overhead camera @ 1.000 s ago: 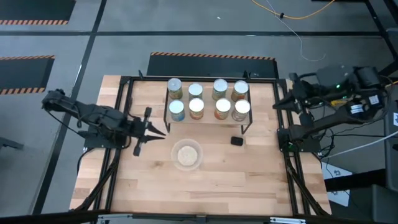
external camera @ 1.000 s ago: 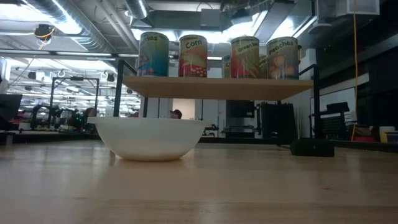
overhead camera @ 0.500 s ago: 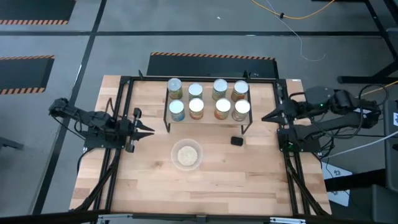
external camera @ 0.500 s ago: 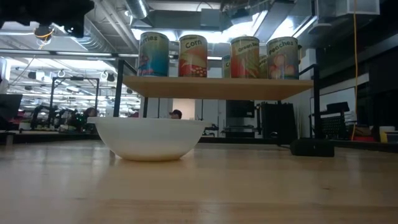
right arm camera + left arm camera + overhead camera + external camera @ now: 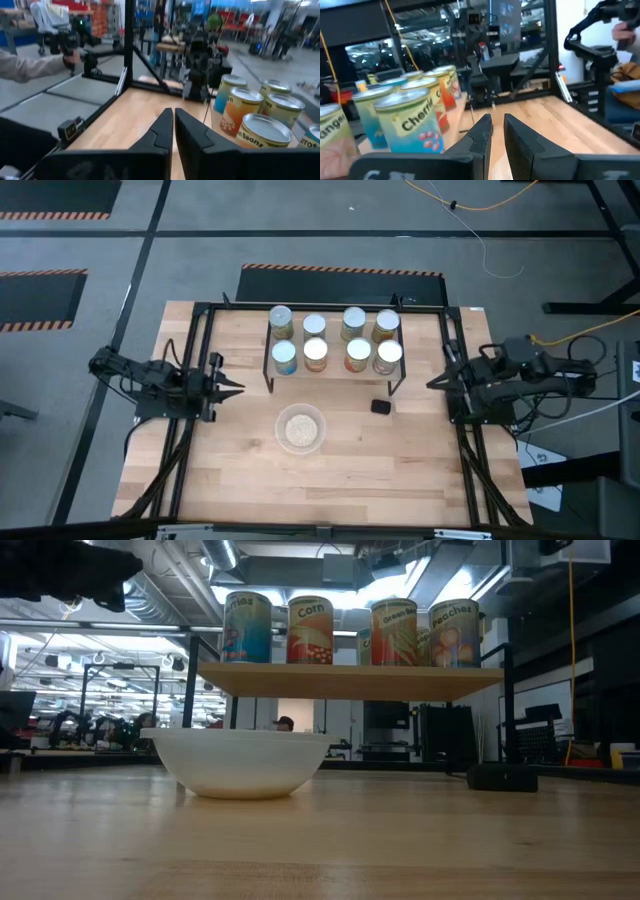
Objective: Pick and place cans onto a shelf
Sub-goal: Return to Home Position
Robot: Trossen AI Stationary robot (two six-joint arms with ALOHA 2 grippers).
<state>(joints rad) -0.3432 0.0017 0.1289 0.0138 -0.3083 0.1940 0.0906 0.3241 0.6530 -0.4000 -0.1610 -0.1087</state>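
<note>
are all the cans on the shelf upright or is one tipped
All upright: the eight cans show round tops from above on the shelf, and the front four stand straight in the low view.

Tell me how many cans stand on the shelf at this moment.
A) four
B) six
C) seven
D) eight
D: the high view shows eight cans in two rows of four on the shelf, and none on the tabletop, where only the bowl and the small black block sit.
</note>
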